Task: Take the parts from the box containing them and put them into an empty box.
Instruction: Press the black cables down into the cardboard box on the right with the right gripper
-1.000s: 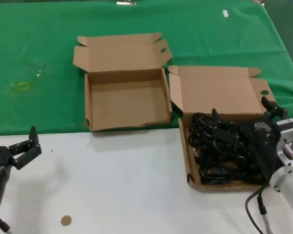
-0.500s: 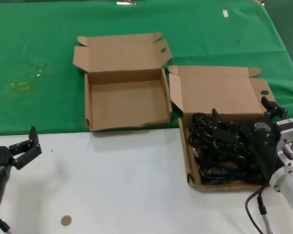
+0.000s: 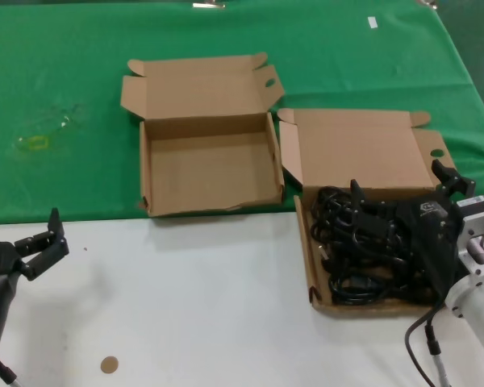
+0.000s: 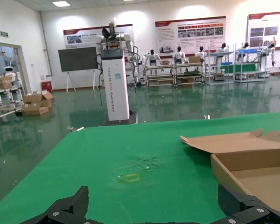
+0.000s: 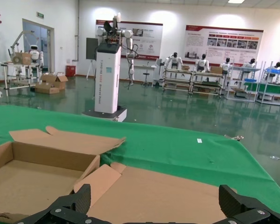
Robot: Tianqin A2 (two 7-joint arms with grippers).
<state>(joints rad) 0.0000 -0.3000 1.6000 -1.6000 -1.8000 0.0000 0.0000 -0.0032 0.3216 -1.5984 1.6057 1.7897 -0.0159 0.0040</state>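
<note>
Two shallow brown cardboard mailer boxes, lids hinged back, matte corrugated walls. The empty box [image 3: 210,171] sits on the green cloth [image 3: 64,81], front wall ragged and wavy, oval hole through one lid ear; bare floor inside. The full box [image 3: 356,145] sits just beside it to the robot's right, straddling the cloth edge and the white tabletop [image 3: 194,306], with a small round hole in its lid ear. Inside: the parts [image 3: 347,258], glossy black cords with chunky plugs, tangled in loose coils, filling the tray. The right gripper [image 3: 403,197] hovers over the cords at the box's right side, fingers spread wide, closed on nothing; its black wrist housing hides part of the pile. The left gripper [image 3: 44,242] is parked low at the left over the white top, fingers apart, well apart from both boxes. Small brown disc [image 3: 108,364] on the white top nearby. Yellowish scuff [image 3: 34,142] on the cloth.
</note>
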